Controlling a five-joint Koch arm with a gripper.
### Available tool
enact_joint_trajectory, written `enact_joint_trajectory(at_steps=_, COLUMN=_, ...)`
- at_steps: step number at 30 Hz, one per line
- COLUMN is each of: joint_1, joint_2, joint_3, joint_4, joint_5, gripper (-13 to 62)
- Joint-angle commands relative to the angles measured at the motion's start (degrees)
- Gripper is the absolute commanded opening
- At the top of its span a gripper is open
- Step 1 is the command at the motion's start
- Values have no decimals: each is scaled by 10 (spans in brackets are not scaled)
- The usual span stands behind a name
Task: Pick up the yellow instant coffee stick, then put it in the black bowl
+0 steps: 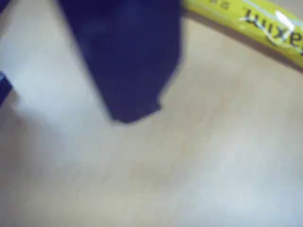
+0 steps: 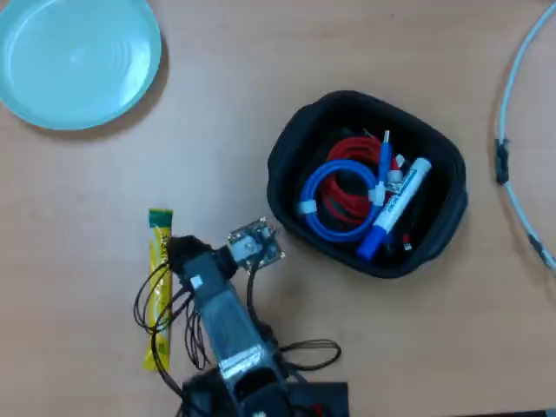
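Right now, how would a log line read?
end effector: beside stick, grip unclear | stick: on table | bowl: holds cables, marker

The overhead view looks straight down on the wooden table (image 2: 261,113) from well above, the arm's base at the bottom edge. The wrist view rides close to the tabletop, angled downward, blurred by nearness. Both views share the yellow instant coffee stick (image 1: 255,23) (image 2: 159,287) and adjacent bare table.
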Motion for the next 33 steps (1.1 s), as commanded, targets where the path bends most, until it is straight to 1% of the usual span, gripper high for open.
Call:
enact_joint_trajectory(at_steps=1, joint_1=-40, joint_2=-50, joint_3=-69, joint_4=16, joint_5=-46, gripper=562)
enact_joint_trajectory(at_steps=7, joint_1=-130, joint_2=-134, joint_3=-122, joint_4=33, joint_5=-57, gripper=562)
enact_joint_trajectory(at_steps=11, joint_1=-168, joint_2=-178, joint_3=-158, joint_4=33, joint_5=-57, gripper=563)
enact_joint_trajectory(at_steps=18, joint_1=-243, joint_2=-236, joint_3=-161, joint_4=28, joint_5=-62, gripper=563)
enact_joint_trajectory(at_steps=28, joint_1=-262, joint_2=-263, joint_3=-160, joint_4=25, joint_5=-62, gripper=557)
enact_joint_trajectory(at_steps=31, joint_1=-269, joint_2=-284, joint_3=-165, joint_4=25, joint_5=-62, gripper=539)
enact_joint_trajectory(at_steps=33, joint_1=-275, joint_2=-287, joint_3=-171, joint_4=25, joint_5=-61, gripper=513)
